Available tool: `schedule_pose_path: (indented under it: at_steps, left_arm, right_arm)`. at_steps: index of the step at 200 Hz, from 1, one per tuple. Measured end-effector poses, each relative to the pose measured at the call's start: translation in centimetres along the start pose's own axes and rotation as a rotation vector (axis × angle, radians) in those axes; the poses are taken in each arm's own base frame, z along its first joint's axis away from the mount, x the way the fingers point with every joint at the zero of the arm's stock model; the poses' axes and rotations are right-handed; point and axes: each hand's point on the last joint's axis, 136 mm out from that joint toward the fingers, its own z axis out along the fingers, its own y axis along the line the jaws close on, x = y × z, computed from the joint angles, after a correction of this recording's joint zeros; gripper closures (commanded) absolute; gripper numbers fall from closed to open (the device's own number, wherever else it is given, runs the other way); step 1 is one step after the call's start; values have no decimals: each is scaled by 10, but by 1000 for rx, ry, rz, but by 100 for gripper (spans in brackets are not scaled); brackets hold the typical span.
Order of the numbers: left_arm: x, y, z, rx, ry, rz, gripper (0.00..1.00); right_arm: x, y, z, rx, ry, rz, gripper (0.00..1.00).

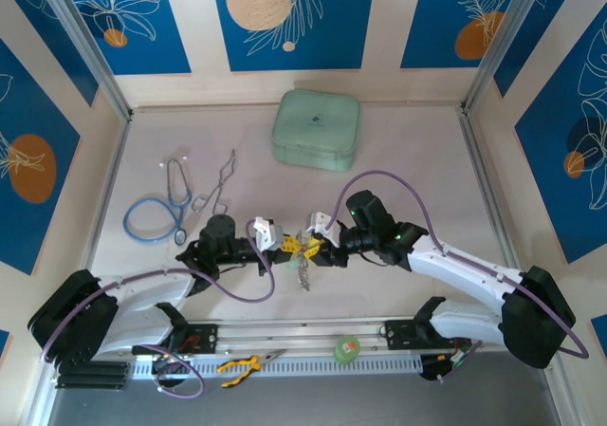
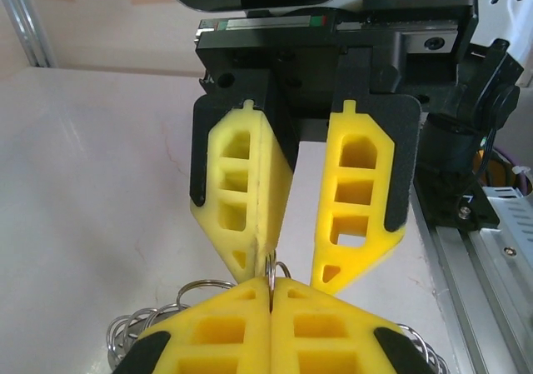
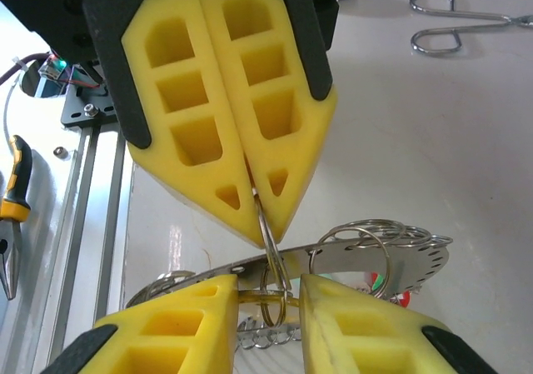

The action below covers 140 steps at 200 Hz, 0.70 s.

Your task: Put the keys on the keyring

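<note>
From where I stand, the left end effector (image 2: 271, 289) is pinched tight on one loop of the keyring (image 3: 366, 242), held up over the tabletop (image 3: 466, 141), so the half-spread right end effector (image 3: 268, 284) should close squarely on the neighbouring loop without twisting it.

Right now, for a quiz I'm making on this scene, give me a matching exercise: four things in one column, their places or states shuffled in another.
1. left claw
2. right claw
3. stethoscope
4. pliers

A. at the near edge, between the arm bases
B. jaws apart
C. left side of the table
D. shut on the keyring

Pairs: 1-D, 2-B, 3-C, 4-A
</note>
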Motion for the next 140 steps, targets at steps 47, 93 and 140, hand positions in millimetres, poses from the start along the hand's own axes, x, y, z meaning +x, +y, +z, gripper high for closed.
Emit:
schedule_pose_path:
  at_steps: [47, 93, 140]
  left_arm:
    - [-3, 0, 0, -1, -13, 6, 100]
    - [-2, 3, 1, -14, -12, -13, 65]
    - [2, 4, 0, -15, 69, 21, 71]
  right_arm:
    - [-8, 0, 0, -1, -29, -14, 94]
    - [-4, 2, -1, -10, -7, -5, 100]
    - [-5, 2, -2, -8, 114, -49, 100]
